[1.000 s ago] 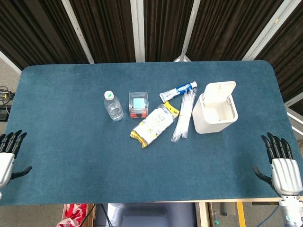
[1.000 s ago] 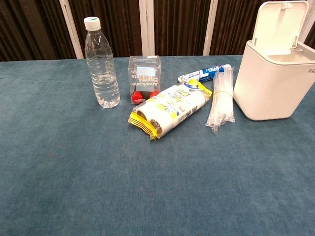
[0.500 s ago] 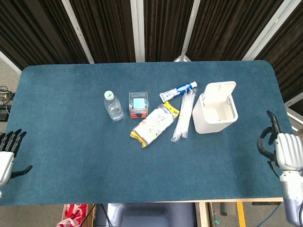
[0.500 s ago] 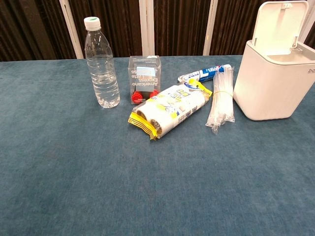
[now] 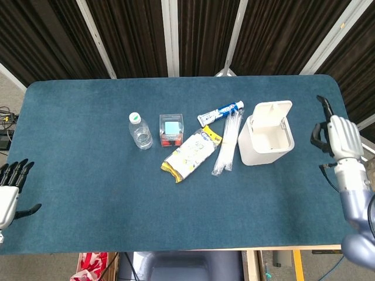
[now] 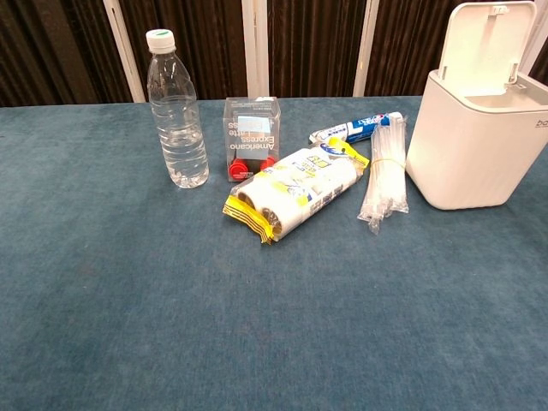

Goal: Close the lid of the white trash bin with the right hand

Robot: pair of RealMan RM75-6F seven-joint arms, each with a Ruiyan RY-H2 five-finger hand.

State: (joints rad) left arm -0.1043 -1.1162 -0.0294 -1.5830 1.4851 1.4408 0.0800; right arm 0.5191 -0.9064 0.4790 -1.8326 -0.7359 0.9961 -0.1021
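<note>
A white bin [image 5: 266, 136] stands right of centre on the blue worktop [image 5: 88, 175], lid [image 5: 272, 109] raised. The right hand [image 5: 335, 136] hovers at the right edge, fingers [image 5: 317, 136] curled, empty, well apart from the bin.

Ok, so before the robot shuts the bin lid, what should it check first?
1. Lid standing open and ready to push down: ok, it stands upright at the back of the white trash bin.
2. Right hand free to do the push: ok, it holds nothing, though its fingers look curled in.
3. Right hand near the lid: not ok, it is off to the bin's right side, apart from it.
4. Nothing sticking out of the bin to block the lid: ok, the inside looks bare.
5. Straws out of the way: ok, they lie beside the bin, on the side away from the right hand.
6. Left hand out of the way: ok, at the left table edge.
</note>
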